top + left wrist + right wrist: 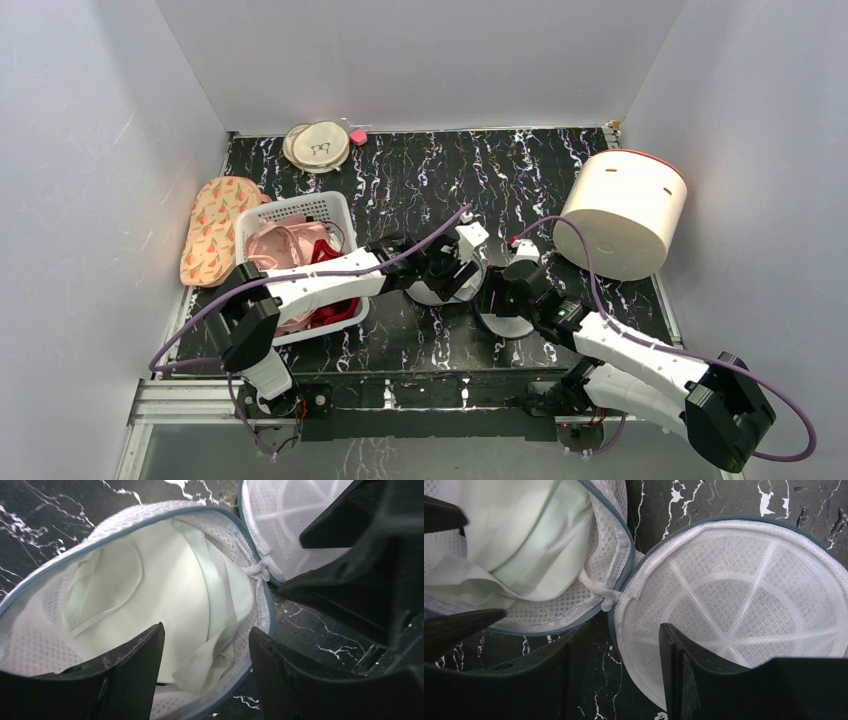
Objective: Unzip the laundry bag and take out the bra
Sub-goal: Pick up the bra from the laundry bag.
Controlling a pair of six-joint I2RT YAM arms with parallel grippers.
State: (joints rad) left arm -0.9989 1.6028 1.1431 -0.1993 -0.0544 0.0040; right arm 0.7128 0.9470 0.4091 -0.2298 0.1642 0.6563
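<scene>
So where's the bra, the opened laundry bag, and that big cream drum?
bra point(165, 580), left wrist view, on its pale green cup.
laundry bag point(744, 580), right wrist view, on its empty half's mesh.
cream drum point(625, 210), top external view, on its broad face.

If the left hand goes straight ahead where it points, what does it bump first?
Probably the pale green bra lying in the open half of the laundry bag. The left hand points right at it, though how far away is hard to tell.

I list: laundry bag point(30, 645), white open-weave mesh cloth, rough; bra point(165, 580), pale green smooth matt fabric; table point(40, 510), glossy black marbled surface; basket point(290, 203), white perforated plastic.
</scene>
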